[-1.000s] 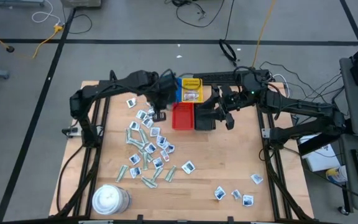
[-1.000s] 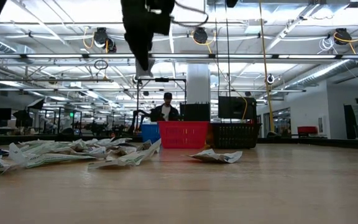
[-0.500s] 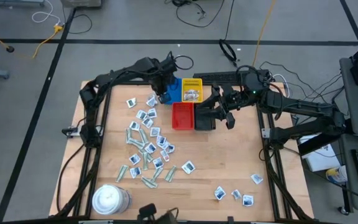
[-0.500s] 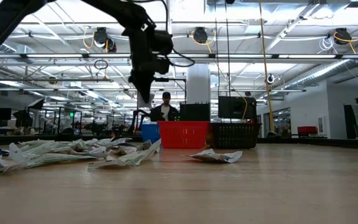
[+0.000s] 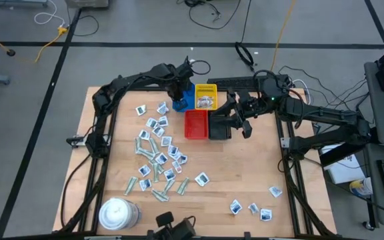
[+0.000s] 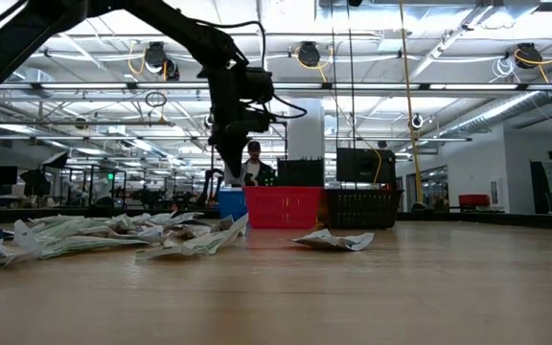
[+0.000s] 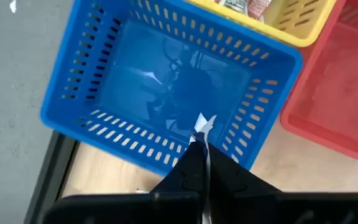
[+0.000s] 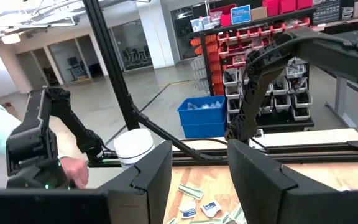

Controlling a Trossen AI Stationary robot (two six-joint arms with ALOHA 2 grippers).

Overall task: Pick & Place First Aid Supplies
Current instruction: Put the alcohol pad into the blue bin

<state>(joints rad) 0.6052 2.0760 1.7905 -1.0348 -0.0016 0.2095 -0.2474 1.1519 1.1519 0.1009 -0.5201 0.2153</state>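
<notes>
Four trays [image 5: 197, 124], one packet [image 7: 203, 124] pinched over the blue tray [image 7: 92, 74].

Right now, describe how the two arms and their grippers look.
Both arms are dark, jointed links with black cables alongside. The left gripper has two slim black fingers; the right gripper has broad dark fingers, and a small green light shows near its wrist.

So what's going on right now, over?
Left pincer shut on a packet, above the blue basket. Right pincer open, waiting by black basket. Nothing in the way.
</notes>
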